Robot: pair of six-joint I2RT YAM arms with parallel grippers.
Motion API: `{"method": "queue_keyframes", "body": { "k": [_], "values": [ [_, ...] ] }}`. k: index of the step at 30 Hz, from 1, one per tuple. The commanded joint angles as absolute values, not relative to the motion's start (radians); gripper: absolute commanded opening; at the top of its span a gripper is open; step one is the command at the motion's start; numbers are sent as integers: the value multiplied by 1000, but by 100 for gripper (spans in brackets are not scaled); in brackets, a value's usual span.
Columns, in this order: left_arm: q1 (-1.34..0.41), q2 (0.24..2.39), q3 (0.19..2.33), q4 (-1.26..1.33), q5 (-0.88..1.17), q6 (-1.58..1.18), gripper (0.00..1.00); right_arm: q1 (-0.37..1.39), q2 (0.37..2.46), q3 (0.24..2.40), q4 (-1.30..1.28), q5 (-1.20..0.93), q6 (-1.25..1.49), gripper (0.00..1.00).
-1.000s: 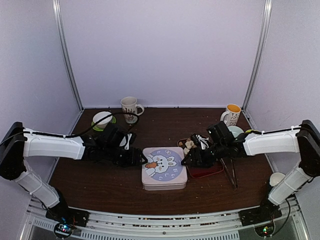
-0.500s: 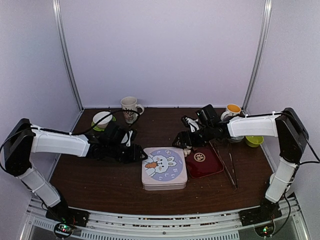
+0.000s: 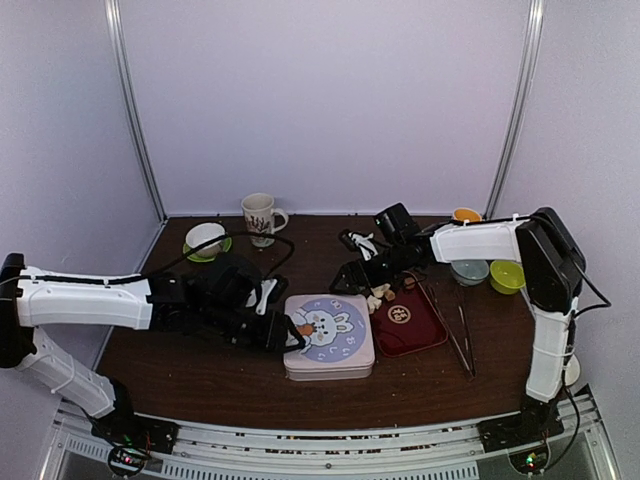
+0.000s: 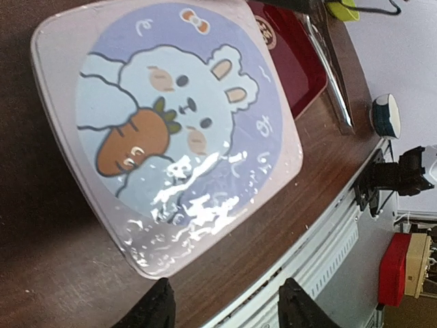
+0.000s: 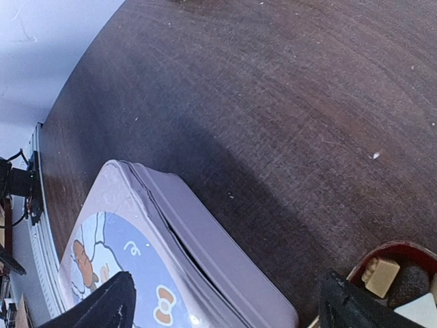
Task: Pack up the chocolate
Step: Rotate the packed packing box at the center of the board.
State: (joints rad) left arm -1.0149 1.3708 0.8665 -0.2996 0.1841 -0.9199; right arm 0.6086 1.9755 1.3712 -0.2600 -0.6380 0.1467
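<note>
Right gripper [image 3: 350, 277]: black fingertips [image 5: 102, 307] spread wide, nothing between them; wider than a second ago.
Chocolate: small tan, cream and dark-brown chocolate pieces [image 3: 378, 293], heaped just beside that gripper at the far-left corner of the dark-red rectangular tray [image 3: 410, 325]; one tan cube [image 5: 380, 273] inside its rim.
Right arm: swung off the tray's near side toward the far side, uncovering the tray.
Left gripper [image 4: 225, 316]: fingers apart and empty, hovering at the left edge of the pale-pink square tin with rabbit-and-carrot lid [image 3: 328, 338]; drawn slightly nearer than before.
Tin lid: on, as before; thin dark seam along the side in the right wrist view.
Beyond: metal tongs [image 3: 455, 335] lying right of the tray, untouched.
Meaning: probably nothing packed yet; lid to come off before any piece goes in.
</note>
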Motion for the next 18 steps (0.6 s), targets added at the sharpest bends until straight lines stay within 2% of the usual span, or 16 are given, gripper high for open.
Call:
{"method": "queue_keyframes", "body": {
  "k": [1, 7, 18],
  "values": [
    [-1078, 1379, 916, -302, 223, -994, 55, 604, 2015, 1417, -278, -764, 98, 92],
    [-1126, 1465, 909, -198, 307, -1038, 53, 604, 2078, 1499, -411, -801, 19, 88],
    [-1110, 1613, 877, -47, 362, -1046, 48, 606, 2119, 1543, -549, -829, -44, 72]
  ]
}}
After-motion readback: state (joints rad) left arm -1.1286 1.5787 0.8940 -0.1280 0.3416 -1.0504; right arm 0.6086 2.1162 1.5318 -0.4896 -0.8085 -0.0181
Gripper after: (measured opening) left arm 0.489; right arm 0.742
